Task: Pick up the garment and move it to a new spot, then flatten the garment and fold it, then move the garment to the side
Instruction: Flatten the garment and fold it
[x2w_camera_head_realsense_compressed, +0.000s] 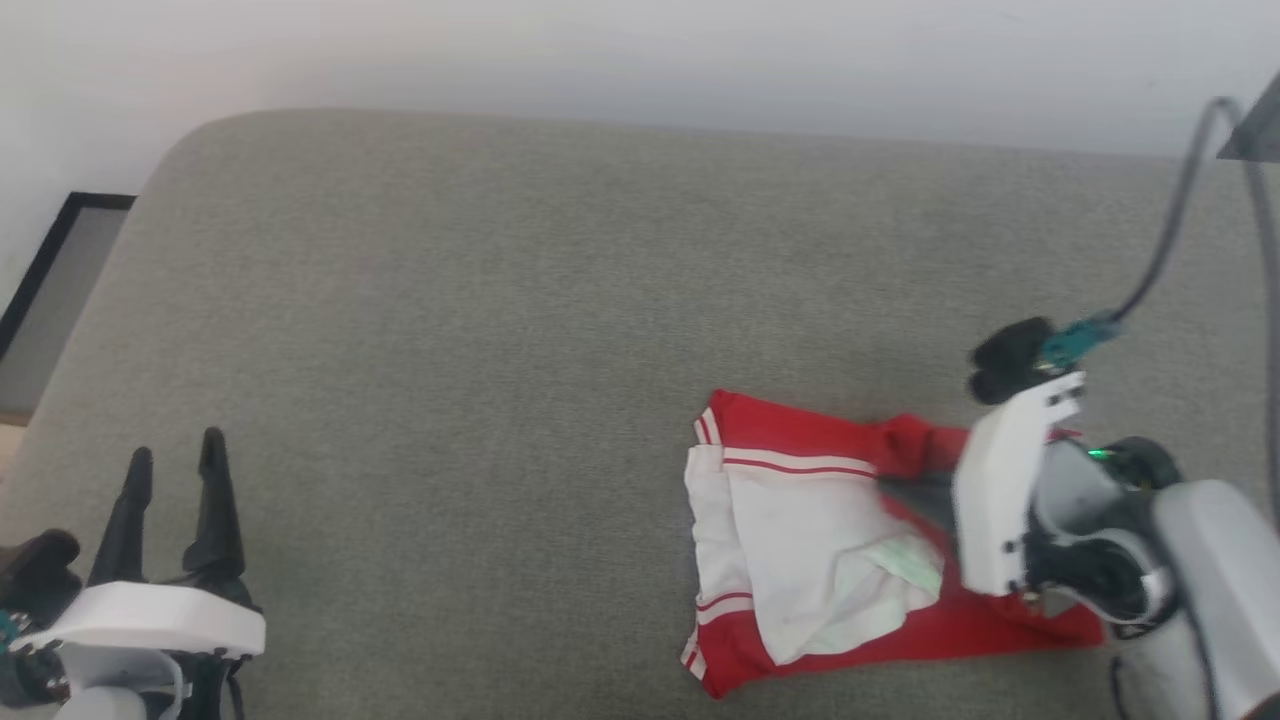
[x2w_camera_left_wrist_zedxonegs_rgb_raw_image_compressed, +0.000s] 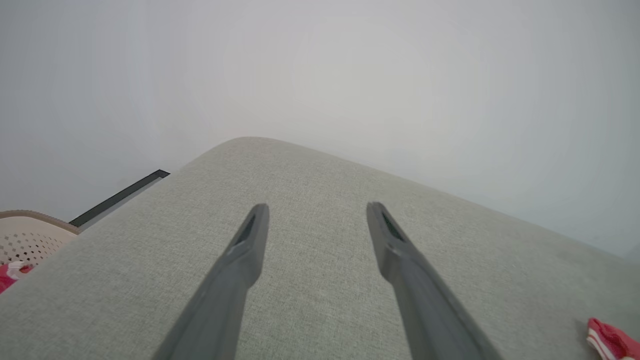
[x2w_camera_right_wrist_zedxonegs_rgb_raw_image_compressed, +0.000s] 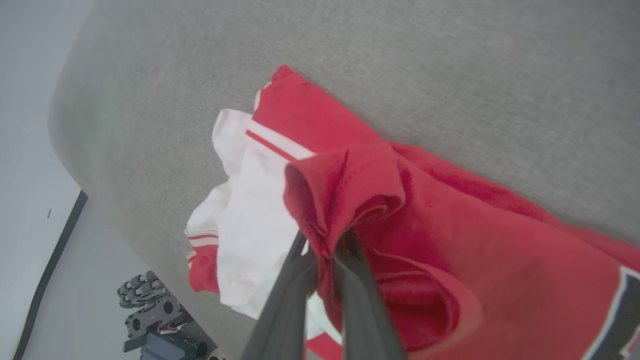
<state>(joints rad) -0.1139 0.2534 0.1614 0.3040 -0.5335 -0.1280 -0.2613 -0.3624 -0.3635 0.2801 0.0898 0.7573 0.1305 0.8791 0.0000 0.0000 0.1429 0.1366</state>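
While the right end effector (x2w_camera_right_wrist_zedxonegs_rgb_raw_image_compressed: 322, 245) pinches one red fold, the garment (x2w_camera_head_realsense_compressed: 820, 540) lies bunched at the near right of the grey fabric surface (x2w_camera_head_realsense_compressed: 450, 300).
Its fingers are pressed together on a thin ridge of cloth, so a quick pull could slip it free. It could also drag only the top layer and disturb the white sleeves lying across the red body. The near hem seems close to the surface's near edge and might slide off. The left end effector (x2w_camera_head_realsense_compressed: 176, 447), spread and empty at the near left, is well apart and cannot steady anything.
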